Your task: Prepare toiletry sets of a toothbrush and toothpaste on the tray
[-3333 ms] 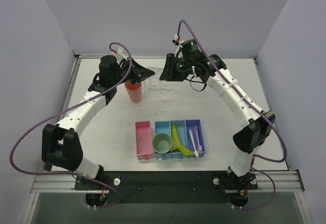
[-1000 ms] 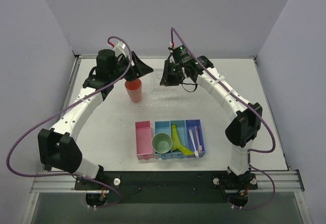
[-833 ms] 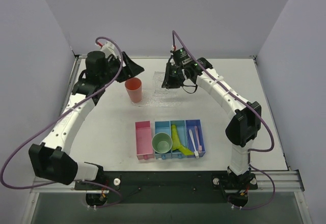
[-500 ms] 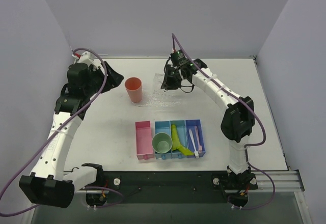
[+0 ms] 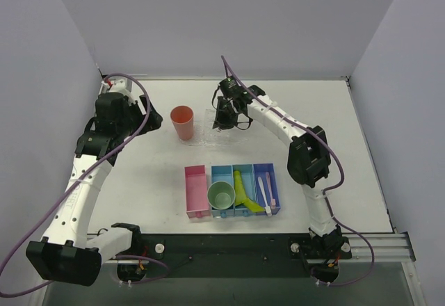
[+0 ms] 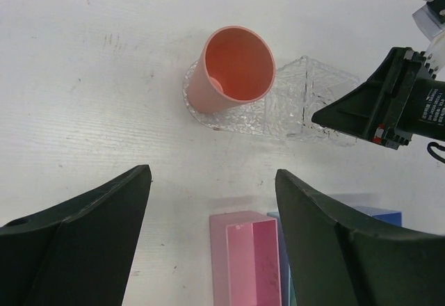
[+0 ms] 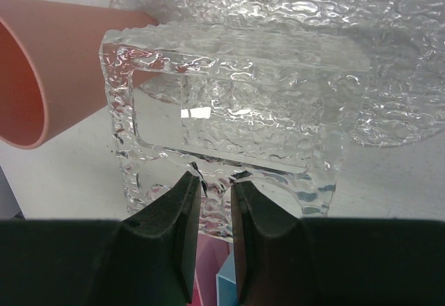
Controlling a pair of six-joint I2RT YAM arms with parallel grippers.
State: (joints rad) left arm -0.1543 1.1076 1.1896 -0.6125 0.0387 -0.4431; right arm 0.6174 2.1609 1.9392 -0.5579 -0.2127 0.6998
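The flat clear oval bumpy plastic tray (image 6: 278,115) is seen at the far middle of the white counter (image 5: 139,174), with a salmon-pink plastic cup (image 6: 235,66) stood on its left end. A small clear rectangular slotted plastic rack (image 7: 229,52) is pinched at its near edge by the right end effector (image 7: 212,184), whose fingers are nearly closed on it, over the tray; whether it rests there cannot be told. The left end effector (image 6: 212,181) is spread wide, with nothing held. Two pale pink-and-white toothbrushes (image 5: 264,189) and one yellow-green toothpaste tube (image 5: 240,189) are lying in the pink-and-blue bins (image 5: 197,188), beside a green cup (image 5: 221,196).
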